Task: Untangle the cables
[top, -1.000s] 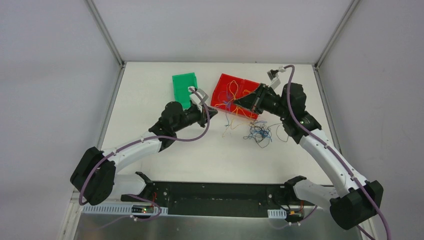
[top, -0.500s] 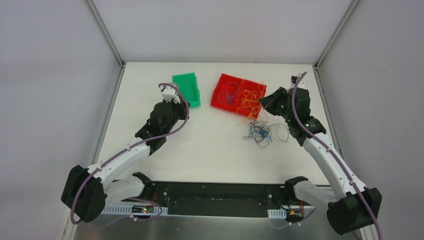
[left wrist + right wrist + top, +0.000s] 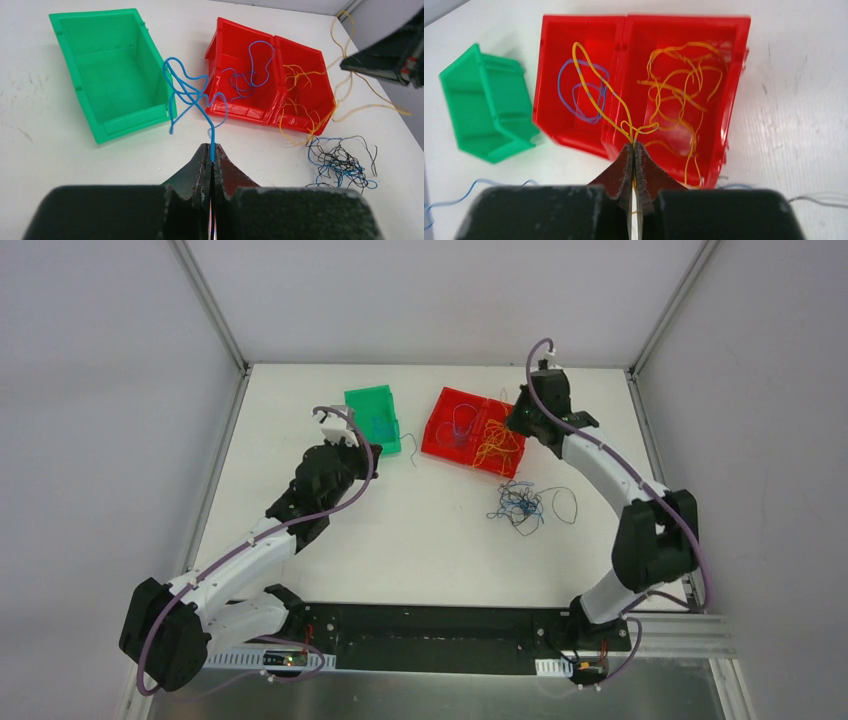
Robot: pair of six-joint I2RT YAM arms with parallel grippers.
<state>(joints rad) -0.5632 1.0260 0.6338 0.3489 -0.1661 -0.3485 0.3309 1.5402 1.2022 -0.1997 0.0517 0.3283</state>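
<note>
Left gripper (image 3: pixel 211 156) pinching blue cable (image 3: pixel 187 95), right gripper (image 3: pixel 634 150) yellow (image 3: pixel 608 89)

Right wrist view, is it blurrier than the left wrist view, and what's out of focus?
Right wrist view: yes, softer; the green bin and the red bins look smeared, and the right gripper body up close is blurred. Left wrist view: bins and the blue wire are crisp; only the left gripper body is soft.

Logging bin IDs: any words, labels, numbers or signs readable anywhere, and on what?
None readable: no print shows on the green bin, the red bin, the left gripper pinching a blue cable or the right gripper pinching a yellow cable.
Circuit boards at the top view's bottom edge: any marking is too small to read.
</note>
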